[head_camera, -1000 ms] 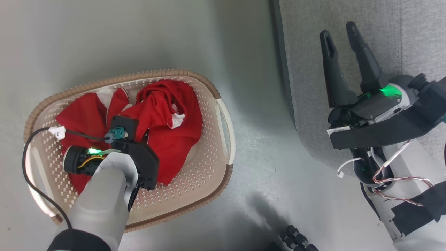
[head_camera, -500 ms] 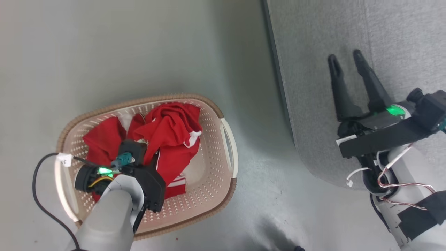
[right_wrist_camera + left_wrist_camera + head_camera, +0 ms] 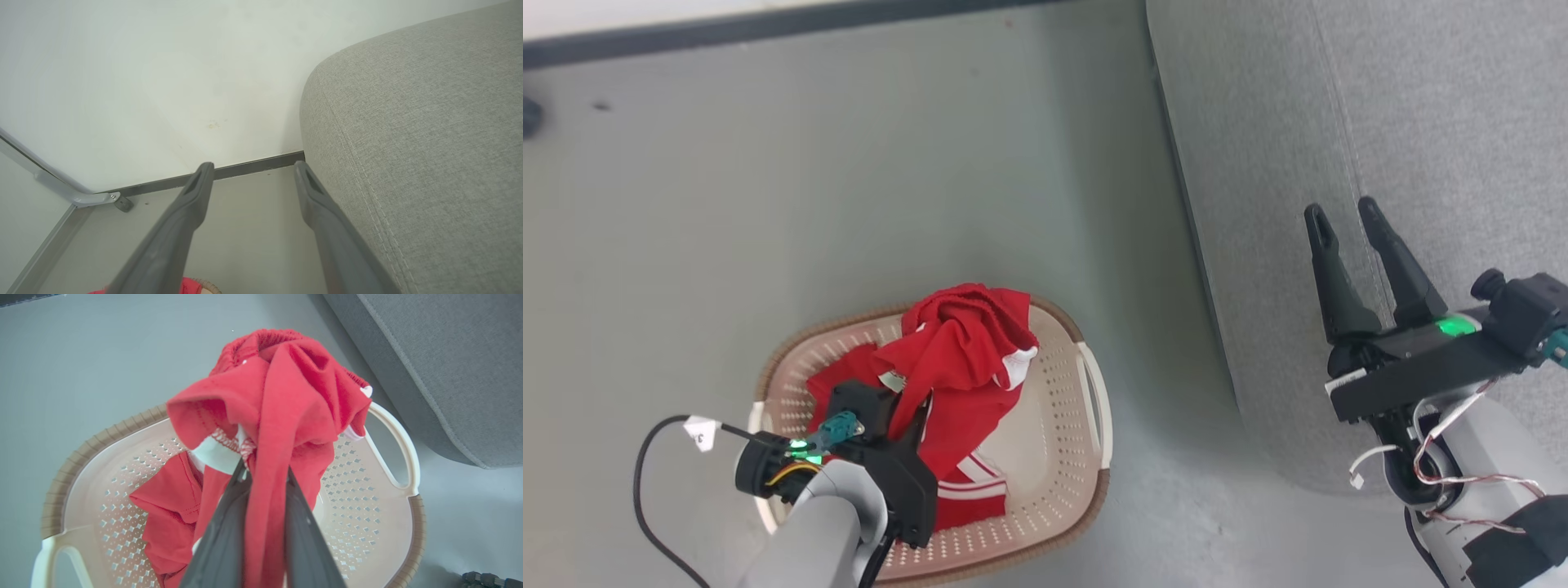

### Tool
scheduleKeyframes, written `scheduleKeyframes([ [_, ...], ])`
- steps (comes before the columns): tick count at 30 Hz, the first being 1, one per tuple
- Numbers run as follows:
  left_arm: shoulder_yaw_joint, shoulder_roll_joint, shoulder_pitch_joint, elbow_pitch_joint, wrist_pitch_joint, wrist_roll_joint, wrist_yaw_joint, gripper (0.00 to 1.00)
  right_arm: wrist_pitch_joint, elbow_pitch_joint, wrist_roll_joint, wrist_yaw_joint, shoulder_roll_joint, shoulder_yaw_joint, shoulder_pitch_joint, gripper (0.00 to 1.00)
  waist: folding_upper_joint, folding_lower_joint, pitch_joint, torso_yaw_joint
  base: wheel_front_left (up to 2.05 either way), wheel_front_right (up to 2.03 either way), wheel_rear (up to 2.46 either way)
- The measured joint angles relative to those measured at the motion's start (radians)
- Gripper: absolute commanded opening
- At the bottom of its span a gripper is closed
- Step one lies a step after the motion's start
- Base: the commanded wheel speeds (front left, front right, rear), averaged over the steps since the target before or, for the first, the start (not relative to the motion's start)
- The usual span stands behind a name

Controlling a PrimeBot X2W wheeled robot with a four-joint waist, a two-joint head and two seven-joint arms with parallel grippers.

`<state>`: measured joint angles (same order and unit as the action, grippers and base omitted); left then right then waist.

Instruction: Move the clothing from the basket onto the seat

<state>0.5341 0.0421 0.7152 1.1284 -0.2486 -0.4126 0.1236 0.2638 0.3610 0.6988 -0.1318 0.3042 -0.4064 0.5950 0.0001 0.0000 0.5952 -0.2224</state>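
Left gripper [image 3: 265, 469] is pinched narrow on a fold of the clothing [image 3: 294, 396]. The red bundle hangs above the basket [image 3: 102, 439] at seven o'clock in the head view, its tail trailing inside. Right gripper [image 3: 1342, 211] hovers over the seat [image 3: 1421, 98] at three o'clock, fingers apart, nothing between them.

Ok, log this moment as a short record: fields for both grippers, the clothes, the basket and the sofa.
left gripper: shut on the red clothes
right gripper: open, nothing between its fingers, near the edge of the sofa seat
red clothes: one bunch pulled up, the rest trailing into the basket
basket: on the floor, apart from the sofa seat
sofa seat: no clothes on the part in view
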Motion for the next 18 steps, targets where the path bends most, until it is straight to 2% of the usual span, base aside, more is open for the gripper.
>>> scheduleKeyframes([
  [18,0.013,-0.003,-0.115,-0.230,-0.001,-0.079,0.001,0.00,-0.005,0.064,0.046,0.000,0.018,-0.055,-0.138,1.00,-0.0001,-0.0002,-0.269,0.096,0.00,0.00,0.00],
])
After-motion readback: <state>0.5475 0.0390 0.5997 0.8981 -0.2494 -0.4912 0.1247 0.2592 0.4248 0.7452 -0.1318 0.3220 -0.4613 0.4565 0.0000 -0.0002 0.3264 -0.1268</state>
